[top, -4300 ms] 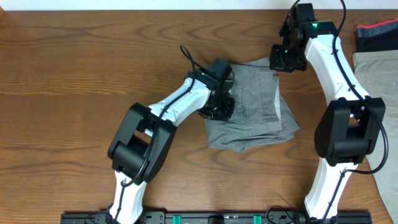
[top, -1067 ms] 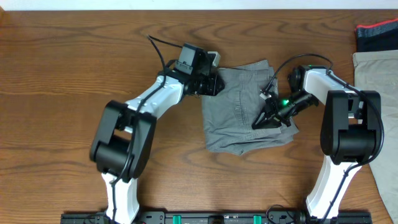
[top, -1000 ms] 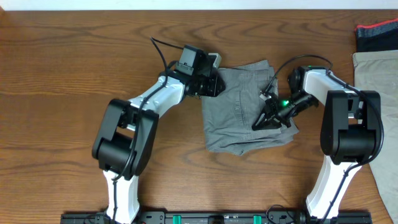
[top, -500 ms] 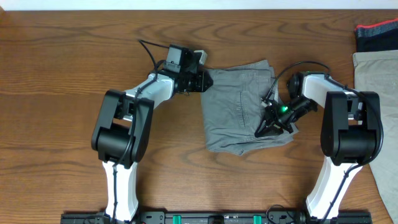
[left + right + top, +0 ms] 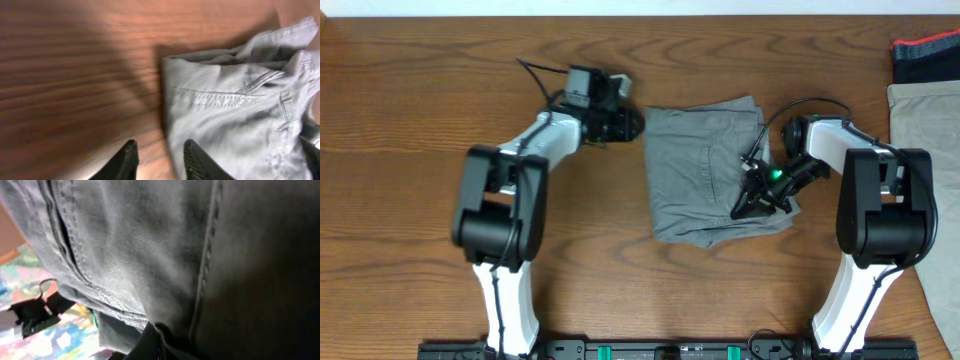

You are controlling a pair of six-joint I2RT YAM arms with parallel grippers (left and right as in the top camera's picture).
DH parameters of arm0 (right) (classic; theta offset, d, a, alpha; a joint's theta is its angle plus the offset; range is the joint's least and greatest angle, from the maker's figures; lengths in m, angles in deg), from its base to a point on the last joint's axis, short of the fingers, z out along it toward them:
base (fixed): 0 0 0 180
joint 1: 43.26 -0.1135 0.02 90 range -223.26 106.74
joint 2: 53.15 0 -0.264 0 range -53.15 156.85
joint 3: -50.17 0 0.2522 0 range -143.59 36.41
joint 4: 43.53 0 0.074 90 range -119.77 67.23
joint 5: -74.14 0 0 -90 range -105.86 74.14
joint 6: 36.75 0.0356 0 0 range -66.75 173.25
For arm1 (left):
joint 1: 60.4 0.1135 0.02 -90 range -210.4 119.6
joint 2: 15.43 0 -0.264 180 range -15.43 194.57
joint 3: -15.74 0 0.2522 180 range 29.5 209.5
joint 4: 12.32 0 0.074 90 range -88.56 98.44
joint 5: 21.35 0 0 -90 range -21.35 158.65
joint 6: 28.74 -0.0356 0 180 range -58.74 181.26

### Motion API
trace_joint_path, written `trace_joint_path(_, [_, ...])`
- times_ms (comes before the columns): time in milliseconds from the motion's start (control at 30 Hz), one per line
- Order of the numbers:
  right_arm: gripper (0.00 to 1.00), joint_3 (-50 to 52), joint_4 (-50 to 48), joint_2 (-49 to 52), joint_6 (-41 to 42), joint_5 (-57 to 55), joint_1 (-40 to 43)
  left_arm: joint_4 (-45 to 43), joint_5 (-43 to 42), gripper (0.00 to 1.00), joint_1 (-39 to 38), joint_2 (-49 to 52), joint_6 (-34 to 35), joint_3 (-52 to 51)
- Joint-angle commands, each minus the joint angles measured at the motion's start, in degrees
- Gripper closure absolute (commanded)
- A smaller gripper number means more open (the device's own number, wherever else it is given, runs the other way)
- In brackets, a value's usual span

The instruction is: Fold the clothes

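The shorts (image 5: pixel 700 170) lie on the wooden table (image 5: pixel 420 220) between the two arms, a little right of the middle, folded into a rough upright rectangle with a stitched seam running down the top layer and their lower edge uneven. The left gripper (image 5: pixel 628 122) sits low over the bare wood just beside the upper left corner of the shorts, apart from the cloth. Its wrist view shows the two dark fingers (image 5: pixel 125 162) spread with only wood and the shorts' edge in the gap between them, so the jaws are parted and hold nothing. The right gripper (image 5: pixel 748 208) rests on the lower right part of the shorts, a green light glowing on it. Its jaws are closed, tips pressed against the fabric – whether a fold is caught between them I cannot tell. At the far right edge of the table lie a dark garment (image 5: pixel 926 55) with a red band and a beige cloth (image 5: pixel 925 140), well apart from the shorts.
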Motion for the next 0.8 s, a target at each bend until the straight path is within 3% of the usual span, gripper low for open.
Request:
trace_joint_path(0, [0.99, 0.68, -1.81, -2.75, 6.01, -5.81, 0.83, 2.84, 1.46, 0.64, 0.42, -9.20, -0.70, 1.36])
trace_joint_path(200, [0.99, -1.57, -7.19, -12.33, 7.19, -1.55, 0.85, 18.58, 0.68, 0.63, -0.72, -17.70, -0.79, 1.33])
trace_joint_path(400, [0.99, -2.40, -20.13, -17.05, 14.97, -2.16, 0.85, 32.59, -3.10, 0.65, -5.81, -17.27, -0.79, -0.42])
trace_joint_path(567, [0.99, -2.38, -33.94, -15.39, 21.03, -1.84, 0.81, 30.01, -3.06, 0.65, -11.89, -17.25, -0.55, -4.42])
trace_joint_path(767, [0.99, -2.38, -49.75, -11.37, 26.71, 3.61, 0.46, 23.19, -3.04, 0.65, -15.23, -16.90, 4.48, -8.24])
